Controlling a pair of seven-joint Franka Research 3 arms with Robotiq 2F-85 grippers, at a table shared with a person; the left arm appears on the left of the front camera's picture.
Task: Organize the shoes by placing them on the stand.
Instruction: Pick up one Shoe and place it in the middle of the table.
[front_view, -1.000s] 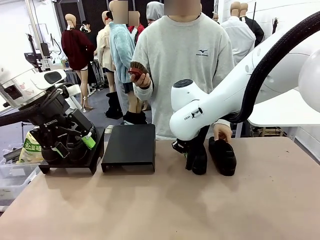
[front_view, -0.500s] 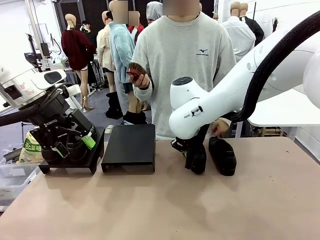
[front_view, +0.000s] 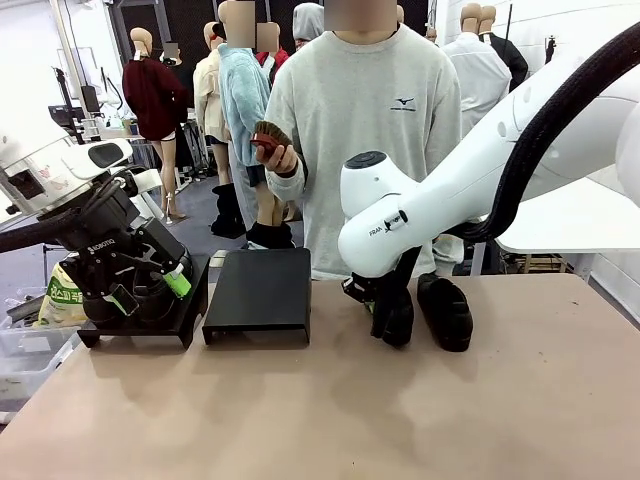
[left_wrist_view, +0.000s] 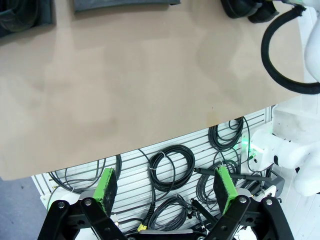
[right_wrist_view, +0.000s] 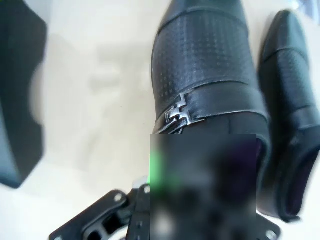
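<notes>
The glossy black leather dress shoe with a perforated toe and a metal buckle strap (front_view: 400, 324) (right_wrist_view: 210, 75) is over the tan table (front_view: 350, 420), directly under the right gripper (front_view: 384, 306). That gripper is closed and reaches down at the shoe's heel opening. The fingertips are hidden there, so I cannot tell whether they pinch the leather. In the right wrist view the toe points straight away from the fingers and the buckle lies just ahead of them.

A second glossy black perforated dress shoe (front_view: 447, 314) (right_wrist_view: 290, 90) lies just beside the right gripper, on its side away from the robot's left arm. It runs parallel to the first shoe and sits close to it. On the gripper's other side, apart from both shoes, sits the flat black rectangular stand (front_view: 258, 290) (right_wrist_view: 17, 100) with its top bare.

The left gripper (left_wrist_view: 165, 187) (front_view: 158, 292) is well apart from these two shoes, beyond the flat stand. Its jaws are spread wide and the green pads (left_wrist_view: 106, 184) have nothing between them. It hangs over another low black platform (front_view: 195, 305). The dark shapes on that platform are a pair of black shoes.

Across the table from the right gripper stands a person in a grey sweatshirt (front_view: 360, 120). One raised hand (front_view: 284, 160) holds a small reddish-brown object.
</notes>
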